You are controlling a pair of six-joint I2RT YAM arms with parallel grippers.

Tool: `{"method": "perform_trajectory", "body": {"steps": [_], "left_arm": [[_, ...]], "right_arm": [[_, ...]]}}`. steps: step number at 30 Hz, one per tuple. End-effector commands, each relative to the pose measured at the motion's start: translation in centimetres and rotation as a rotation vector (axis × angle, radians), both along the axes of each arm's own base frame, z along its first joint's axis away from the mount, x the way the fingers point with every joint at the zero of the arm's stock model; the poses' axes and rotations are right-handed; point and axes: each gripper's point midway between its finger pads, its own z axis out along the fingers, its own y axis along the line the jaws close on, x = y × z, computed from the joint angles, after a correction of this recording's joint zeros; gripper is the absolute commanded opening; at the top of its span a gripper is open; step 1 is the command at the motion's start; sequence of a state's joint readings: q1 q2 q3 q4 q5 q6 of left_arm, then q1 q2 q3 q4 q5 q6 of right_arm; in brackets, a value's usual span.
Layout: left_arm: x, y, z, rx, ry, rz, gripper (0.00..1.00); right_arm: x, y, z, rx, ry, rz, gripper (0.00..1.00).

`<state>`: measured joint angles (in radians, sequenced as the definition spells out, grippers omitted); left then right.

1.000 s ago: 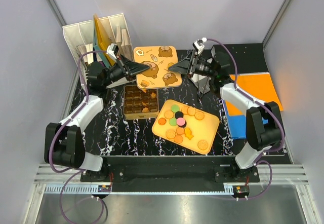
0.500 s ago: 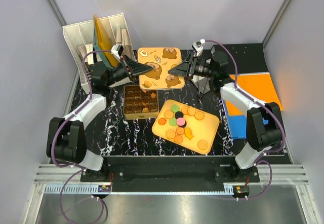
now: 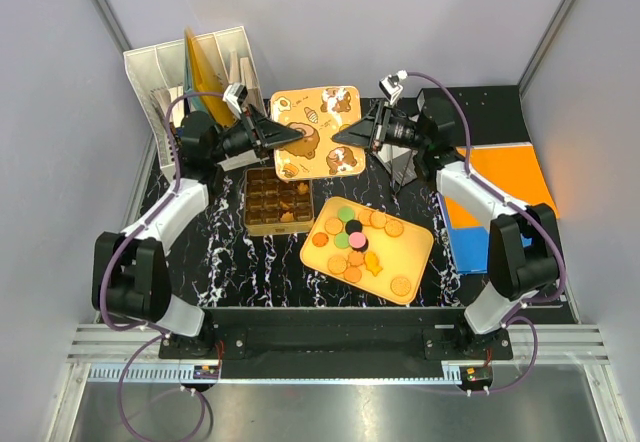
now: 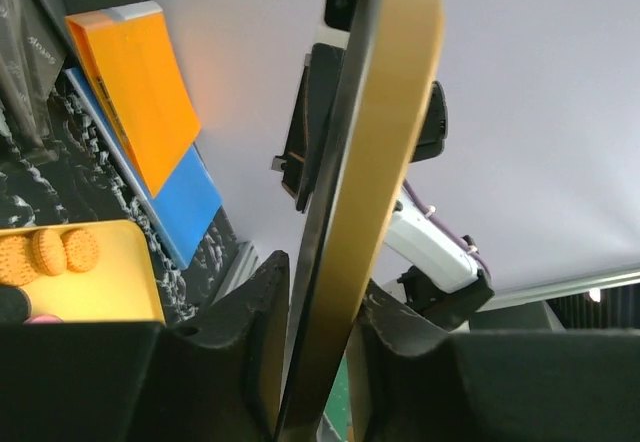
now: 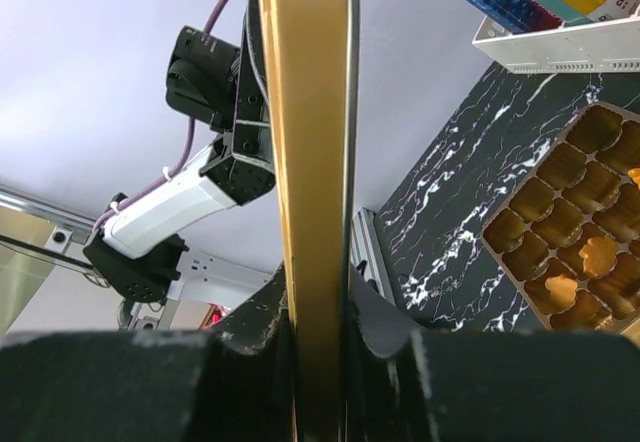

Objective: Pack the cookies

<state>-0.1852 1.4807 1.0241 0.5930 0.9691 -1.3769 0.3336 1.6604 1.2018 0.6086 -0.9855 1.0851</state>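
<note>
As two arms meet over a black, white-veined table (image 3: 220, 252), the cookies (image 3: 352, 242) lie flat on a yellow tray (image 3: 415, 254), a rounded rectangle set askew. Their spread runs along the tray's long axis, from its far left corner toward its near right. Most are tan ridged discs. A few green, pink and dark ones sit mid-cluster, and one orange fish shape lies just nearer.

Far beyond the tray to the left stands a white file rack (image 3: 160, 72) holding upright folders. To the tray's right, an orange sheet (image 3: 510, 177) and a blue sheet (image 3: 462, 242) lie flat.

Beyond the tray hangs a rounded lid (image 3: 315, 132) printed with bears, picture side up, its long axis running between the grippers.

Just left of the tray sits a brown gridded box (image 3: 250, 202). A few cookies fill its right-hand cells and the rest are empty.

At the lid's right edge, the right gripper (image 3: 340, 135) pinches the gold rim, fingers (image 5: 250, 352) tight on both faces. At the lid's left edge, the left gripper (image 3: 290, 134) straddles the rim with narrowly set fingers (image 4: 255, 342). Whether they press it cannot be told.
</note>
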Motion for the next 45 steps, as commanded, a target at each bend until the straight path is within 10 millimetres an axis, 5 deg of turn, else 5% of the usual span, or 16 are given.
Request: {"method": "perform_trajectory", "body": {"steps": [1, 8, 15, 21, 22, 28, 32, 39, 45], "left_arm": [[-1.1, 1.0, 3.3, 0.071, -0.149, -0.002, 0.33], [-0.6, 4.0, 3.8, 0.055, -0.154, 0.071, 0.35], [0.3, 5.7, 2.1, 0.052, -0.079, 0.169, 0.35], [0.4, 8.3, -3.8, 0.322, 0.058, 0.345, 0.35], [-0.6, 8.9, -5.8, 0.414, 0.099, 0.354, 0.35], [-2.3, 12.9, -11.1, 0.658, 0.229, 0.524, 0.28], [-3.9, 14.9, -14.9, 0.746, 0.322, 0.609, 0.23], [-5.4, 18.3, -19.2, 0.89, 0.42, 0.742, 0.15], [-5.4, 18.0, -22.1, 0.894, 0.509, 0.712, 0.13]], "right_arm": [[-0.7, -1.1, 3.8, 0.032, -0.103, -0.034, 0.16], [-1.1, -2.8, 5.1, 0.045, -0.111, -0.072, 0.04], [-1.0, -3.4, 4.9, 0.046, -0.093, -0.097, 0.0], [-0.3, -3.3, 2.6, 0.044, -0.022, -0.104, 0.0], [-0.1, -3.2, 2.5, 0.049, -0.023, -0.105, 0.0], [0.9, -2.7, 0.7, 0.108, 0.055, -0.07, 0.0], [2.2, -2.2, -2.3, 0.146, 0.169, -0.038, 0.0], [3.2, -1.0, -6.7, 0.12, 0.255, -0.029, 0.0], [3.5, 0.5, -9.5, 0.084, 0.3, -0.012, 0.0]]}}
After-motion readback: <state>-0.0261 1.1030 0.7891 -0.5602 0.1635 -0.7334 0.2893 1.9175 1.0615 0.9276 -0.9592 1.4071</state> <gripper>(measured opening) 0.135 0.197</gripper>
